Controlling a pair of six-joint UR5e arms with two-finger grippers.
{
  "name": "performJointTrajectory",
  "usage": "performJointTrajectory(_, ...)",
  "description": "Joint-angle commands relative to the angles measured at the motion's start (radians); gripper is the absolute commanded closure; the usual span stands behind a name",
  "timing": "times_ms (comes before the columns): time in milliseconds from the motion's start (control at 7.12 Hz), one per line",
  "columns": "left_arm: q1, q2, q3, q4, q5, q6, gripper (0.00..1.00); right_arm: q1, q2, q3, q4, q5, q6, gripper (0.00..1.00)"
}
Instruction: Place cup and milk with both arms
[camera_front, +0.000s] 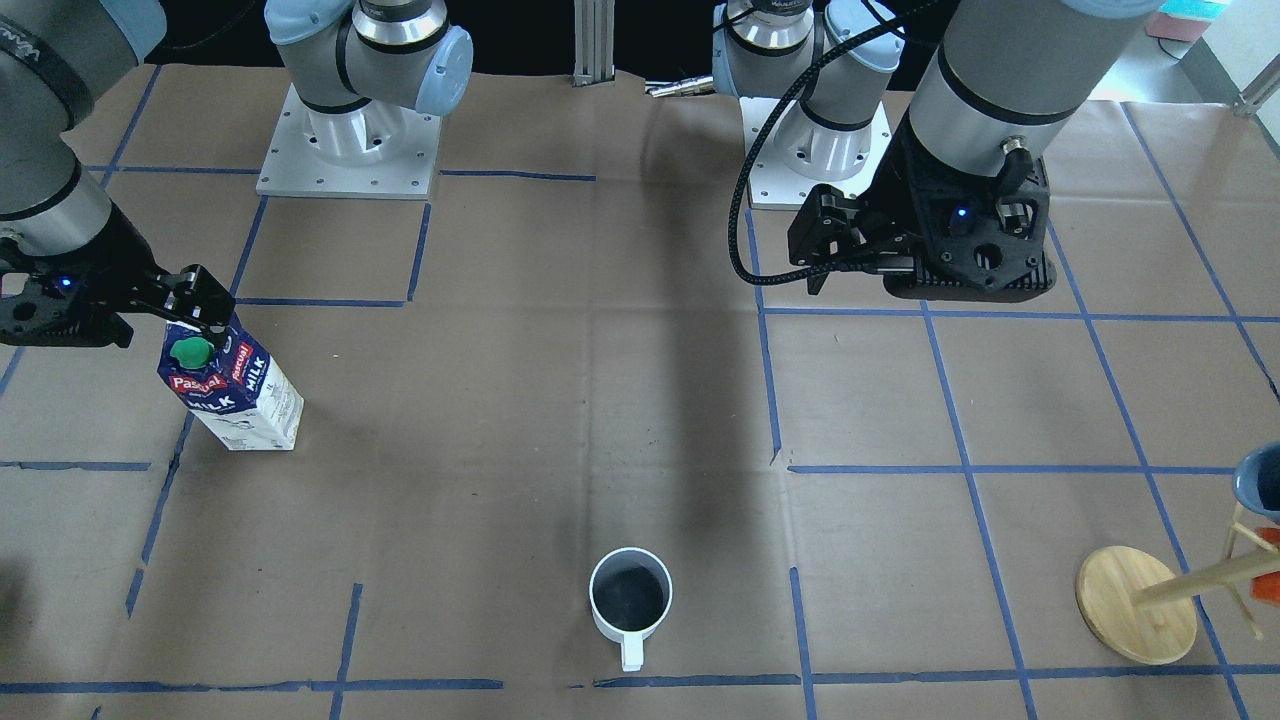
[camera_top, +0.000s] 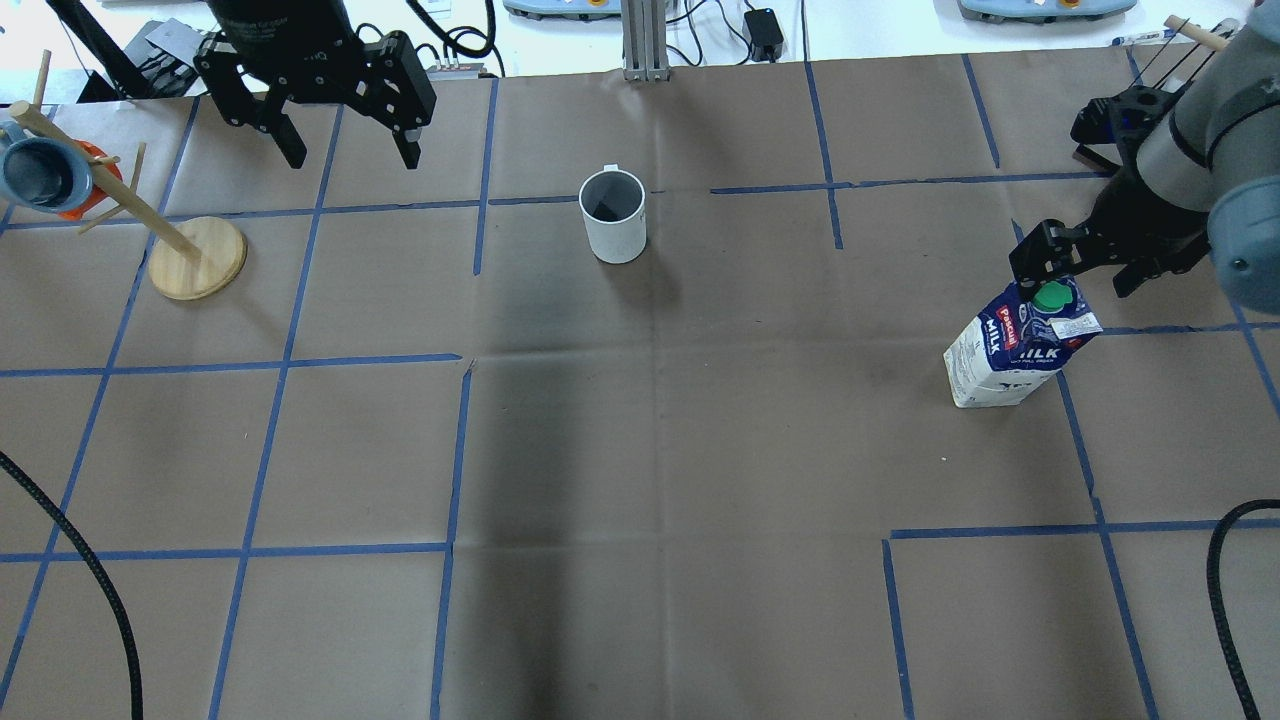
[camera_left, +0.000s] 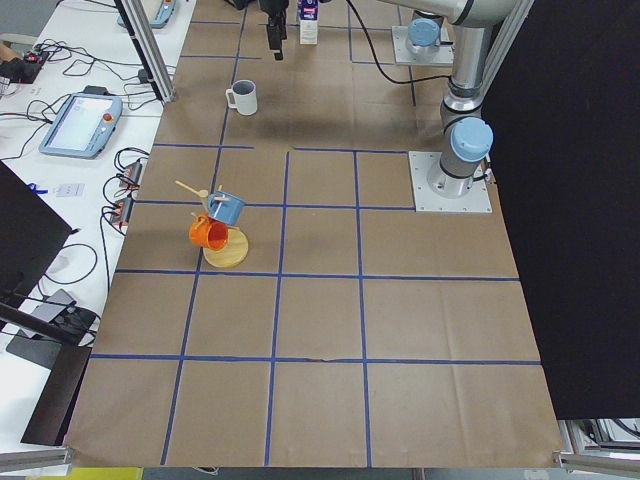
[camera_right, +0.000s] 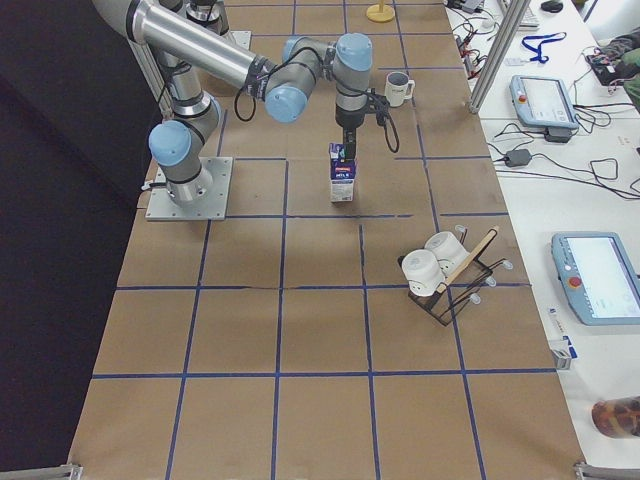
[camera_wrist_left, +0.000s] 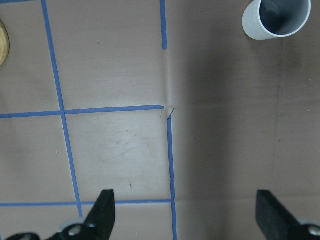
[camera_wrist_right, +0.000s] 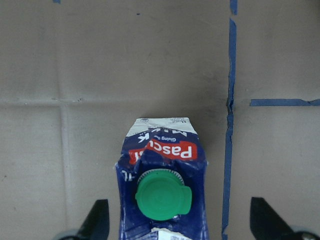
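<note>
**A:** What fills the scene?

**B:** The table (camera_top: 700, 500), covered in brown paper and crossed by blue tape lines (camera_top: 290, 310). Two arms reach over it. The left arm (camera_front: 1000, 70) hangs above the far left part, and the right arm (camera_front: 50, 150) stretches out on the robot's right.

**A:** And the task's things?

**B:** The milk (camera_top: 1010, 350) stands upright on the table on the robot's right side, green cap on top. The cup (camera_top: 613, 220) stands mouth up near the middle of the far edge, well apart from the carton. Its handle points away from the robot.

**A:** Is either one held?

**B:** No. The right arm's fingers (camera_wrist_right: 97, 220) are spread wide just over the carton's top, one on each side of the cap, with a gap between each finger and the carton. The left arm's fingers (camera_wrist_left: 102, 210) are also spread, above bare paper. From that wrist the cup shows only in the far corner of the view.

**A:** Anything else?

**B:** A wooden mug tree (camera_top: 197, 258) stands at the left end, carrying a blue mug (camera_left: 226, 208) and an orange mug (camera_left: 208, 233).
</note>
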Motion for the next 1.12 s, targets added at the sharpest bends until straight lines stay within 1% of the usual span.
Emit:
performJointTrajectory(0, -0.001, 0.072, -0.217, 0.186, 0.003, -0.014, 0.01, 0.000, 0.007, 0.031, -0.038, 0.001, -0.002, 0.00)
performJointTrajectory(140, 0.006, 0.108, -0.244, 0.183, 0.009, -0.006, 0.00, 0.000, 0.021, 0.034, -0.038, 0.001, -0.005, 0.00)
performJointTrajectory(281, 0.002, 0.116, -0.255, 0.160, 0.015, -0.011, 0.00, 0.000, 0.033, 0.034, -0.038, 0.000, -0.010, 0.00)
performJointTrajectory(562, 0.002, 0.118, -0.246, 0.163, 0.012, -0.015, 0.00, 0.000, 0.042, 0.034, -0.043, 0.003, -0.004, 0.00)
performJointTrajectory(702, 0.005, 0.116, -0.247, 0.163, 0.016, -0.015, 0.00, 0.000, 0.056, 0.034, -0.082, 0.016, -0.007, 0.06)
performJointTrajectory(983, 0.003, 0.101, -0.253, 0.165, 0.019, -0.055, 0.00, 0.000, 0.065, 0.031, -0.093, 0.024, -0.010, 0.36)
